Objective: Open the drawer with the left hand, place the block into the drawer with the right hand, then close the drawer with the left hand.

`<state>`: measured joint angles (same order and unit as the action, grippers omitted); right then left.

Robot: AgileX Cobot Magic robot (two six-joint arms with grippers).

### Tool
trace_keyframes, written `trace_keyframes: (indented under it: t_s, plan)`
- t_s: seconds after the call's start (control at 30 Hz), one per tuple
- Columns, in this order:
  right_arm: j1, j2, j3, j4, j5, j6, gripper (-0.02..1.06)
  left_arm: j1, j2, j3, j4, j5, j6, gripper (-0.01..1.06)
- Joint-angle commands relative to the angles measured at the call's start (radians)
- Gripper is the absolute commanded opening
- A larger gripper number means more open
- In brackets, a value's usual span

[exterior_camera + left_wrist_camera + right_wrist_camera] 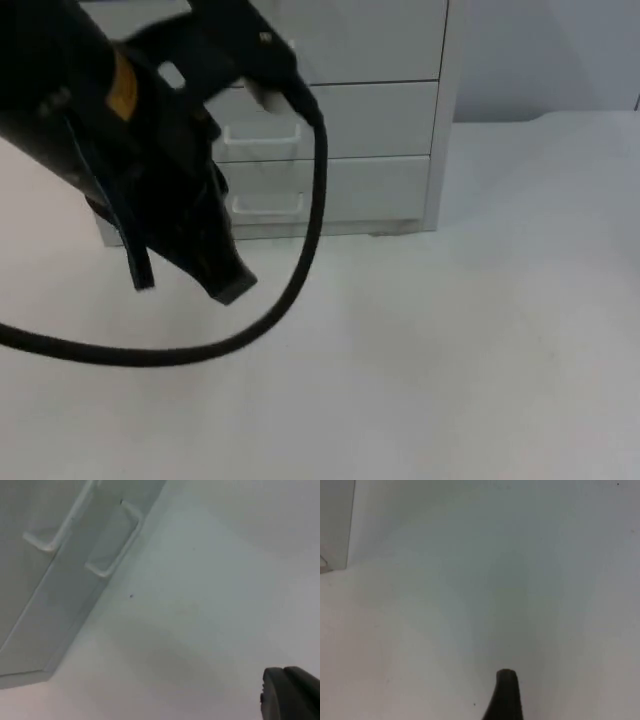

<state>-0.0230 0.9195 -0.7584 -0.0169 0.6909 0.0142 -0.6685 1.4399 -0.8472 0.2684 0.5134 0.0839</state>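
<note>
Left gripper [190,275], fingers shut, left of frame before shut drawers; align squarely with lowest handle [265,205] before pulling.

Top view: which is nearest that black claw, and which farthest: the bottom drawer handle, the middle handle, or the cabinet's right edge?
From the left gripper:
1. Bottom handle, just behind it.
2. Middle handle, one drawer higher.
3. Cabinet's right edge, off to the right.

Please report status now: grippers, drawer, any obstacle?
Left gripper hangs before drawer unit, above table. Drawers shut, handles untouched. Right fingertip over table.
</note>
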Motion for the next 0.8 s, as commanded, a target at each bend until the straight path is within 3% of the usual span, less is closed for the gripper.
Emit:
trace_keyframes:
  t_s: [0.0,0.5,0.77]
  plan:
    - [-0.002,-0.006,0.002,-0.001,-0.007,-0.007,0.64,-0.004,-0.047,0.005,-0.08,0.018,0.03,0.0]
    - [-0.002,-0.006,0.002,0.003,-0.007,-0.007,0.64,-0.004,-0.332,0.005,-0.268,0.077,0.065,0.0]
    - [-0.002,-0.006,0.002,0.022,-0.007,-0.007,0.64,-0.004,-0.498,0.005,-0.339,0.184,0.11,0.0]
